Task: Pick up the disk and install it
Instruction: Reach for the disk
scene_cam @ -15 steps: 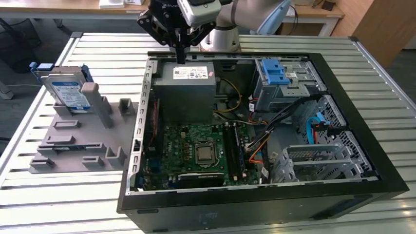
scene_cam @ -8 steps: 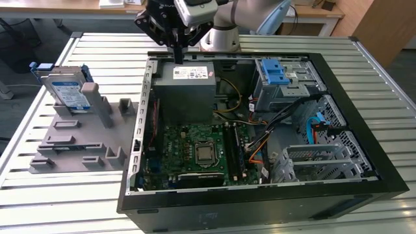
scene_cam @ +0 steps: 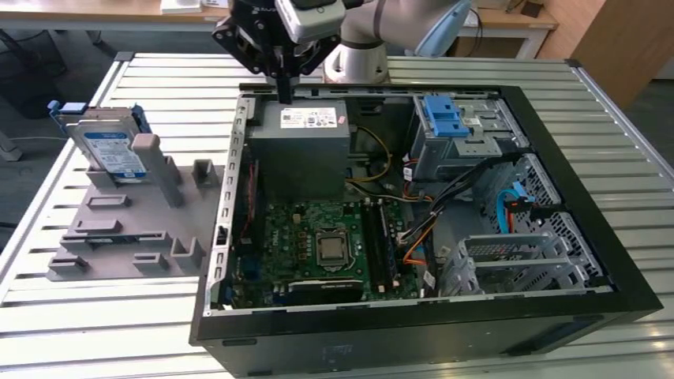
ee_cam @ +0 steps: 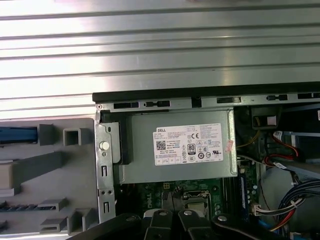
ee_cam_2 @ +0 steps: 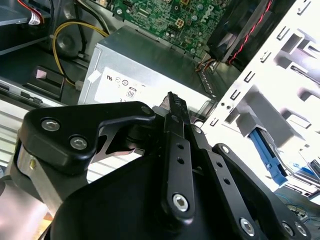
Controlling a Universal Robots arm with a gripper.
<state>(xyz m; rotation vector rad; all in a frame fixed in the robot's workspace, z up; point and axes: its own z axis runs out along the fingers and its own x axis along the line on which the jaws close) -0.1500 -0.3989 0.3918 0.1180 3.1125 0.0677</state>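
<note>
The disk (scene_cam: 110, 150), a silver drive with a white-and-blue label in a blue carrier, stands upright in a grey fixture (scene_cam: 137, 229) at the exterior view's left, outside the computer case. In the first wrist view its blue edge (ee_cam: 17, 135) shows beside the fixture's grey blocks. My gripper (scene_cam: 284, 96) hangs over the back edge of the case, just above the grey power-supply box (scene_cam: 300, 146), well to the right of the disk. The fingers (ee_cam_2: 173, 117) are pressed together with nothing between them.
The open black computer case (scene_cam: 589, 237) lies flat on a slatted metal table (scene_cam: 95, 332). Inside are a green motherboard (scene_cam: 316, 245), a drive cage with a blue latch (scene_cam: 447, 118), loose cables (scene_cam: 463, 197) and a metal bracket (scene_cam: 506, 260).
</note>
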